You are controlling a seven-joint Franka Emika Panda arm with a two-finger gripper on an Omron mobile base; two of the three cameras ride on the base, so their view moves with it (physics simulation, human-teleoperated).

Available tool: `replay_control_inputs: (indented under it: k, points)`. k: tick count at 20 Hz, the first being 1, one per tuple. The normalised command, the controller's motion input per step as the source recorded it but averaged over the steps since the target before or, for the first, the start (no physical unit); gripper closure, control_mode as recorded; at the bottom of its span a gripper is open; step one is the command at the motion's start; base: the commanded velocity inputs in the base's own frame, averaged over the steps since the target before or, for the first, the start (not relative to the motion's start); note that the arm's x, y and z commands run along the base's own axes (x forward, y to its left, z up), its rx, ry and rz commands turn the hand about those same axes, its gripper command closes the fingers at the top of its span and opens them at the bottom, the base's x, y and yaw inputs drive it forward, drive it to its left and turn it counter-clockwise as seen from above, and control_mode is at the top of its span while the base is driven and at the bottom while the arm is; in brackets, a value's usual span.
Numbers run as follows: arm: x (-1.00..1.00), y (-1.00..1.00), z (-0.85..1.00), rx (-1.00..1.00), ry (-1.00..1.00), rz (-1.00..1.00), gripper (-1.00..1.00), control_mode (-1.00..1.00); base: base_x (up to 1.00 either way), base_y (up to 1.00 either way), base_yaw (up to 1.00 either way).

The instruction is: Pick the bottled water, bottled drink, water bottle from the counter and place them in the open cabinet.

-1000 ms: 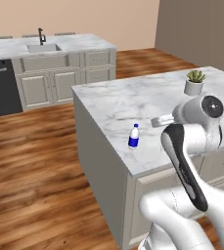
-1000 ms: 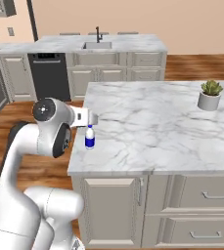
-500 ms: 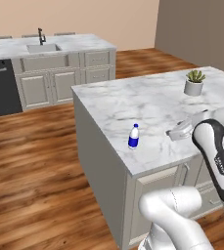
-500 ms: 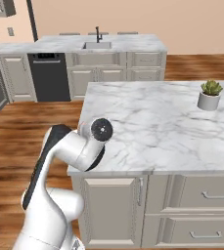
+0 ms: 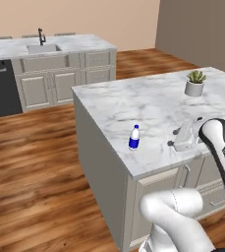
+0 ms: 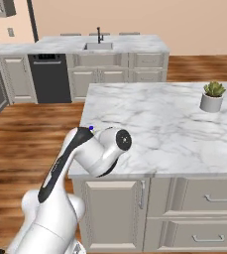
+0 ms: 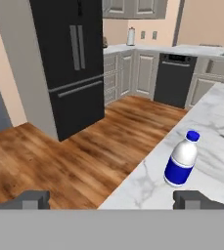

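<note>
Claw (image 7: 111, 200) first: from my seat I read its two dark fingertips (image 7: 33, 199) as spread fully wide at the bottom of the hand view, with nothing between them. In the left base view the hand sits low over the near edge of the counter (image 5: 153, 106), pointing toward the bottled water (image 5: 134, 137), near it but not touching.

That bottle stands upright on the marble close to the counter's near-left corner, its blue band and cap plain in the hand view, where it rises just up and left of the right fingertip. In the right base view I get only a speck of its blue cap (image 6: 90, 128) peeking over the arm's elbow; the rest is hidden behind the white link.

A small potted plant (image 5: 195, 83) stands well apart toward the far end of the marble. Across the wood floor (image 5: 35, 167) I see a second marble top with a sink (image 5: 44, 48), and a black dishwasher (image 6: 49, 77) beside it. A black fridge (image 7: 69, 63) is cut off by the top of the hand view. I think the small pale object on the distant counter beyond it is a jar, but it is too blurred to tell.
</note>
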Motion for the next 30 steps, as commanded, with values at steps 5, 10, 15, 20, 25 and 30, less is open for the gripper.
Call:
replay_control_inputs:
  k: [5,10,15,20,25,30]
  points:
    - [0.45,0.00,-0.17,0.00,0.00,0.14,-1.00,-1.00,0.00,0.00,0.00]
    - [0.47,0.00,-0.15,0.00,0.00,0.09,-1.00,-1.00,0.00,0.00,0.00]
    - [0.37,0.00,-0.16,0.00,0.00,0.05,-1.00,-1.00,0.00,0.00,0.00]
    - [0.33,0.00,-0.14,0.00,0.00,0.02,-1.00,-1.00,0.00,0.00,0.00]
    - [0.26,0.00,-0.14,0.00,0.00,0.00,-1.00,-1.00,0.00,0.00,0.00]
    - [0.22,0.05,-0.16,0.00,0.00,0.00,-1.00,-1.00,0.00,0.00,0.00]
